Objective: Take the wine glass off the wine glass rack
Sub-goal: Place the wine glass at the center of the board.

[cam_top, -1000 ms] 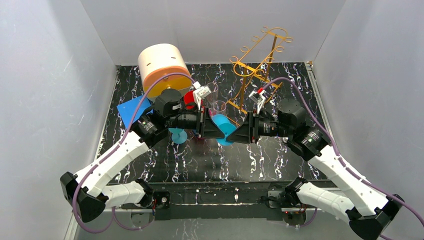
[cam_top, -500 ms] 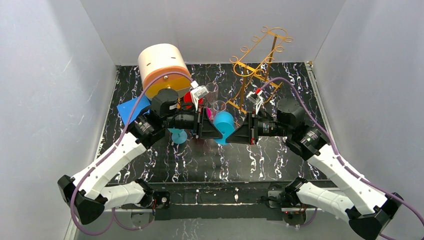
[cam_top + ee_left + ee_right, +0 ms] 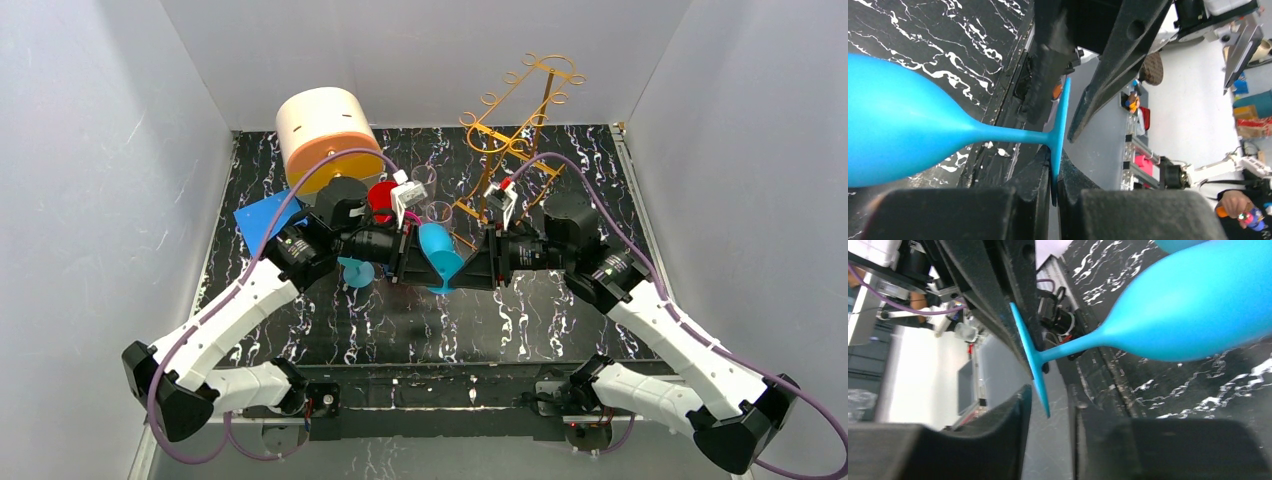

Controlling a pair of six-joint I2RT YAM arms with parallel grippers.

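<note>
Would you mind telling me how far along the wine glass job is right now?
Done: the blue glass is off the rack, held between the arms and clear of it. In hand: the left gripper is shut on its foot, while the right gripper stands open around the same foot. Left: probably a handover, or setting it down.

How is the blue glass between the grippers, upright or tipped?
Tipped: the blue glass is held sideways, its foot pinched by the left gripper.
</note>
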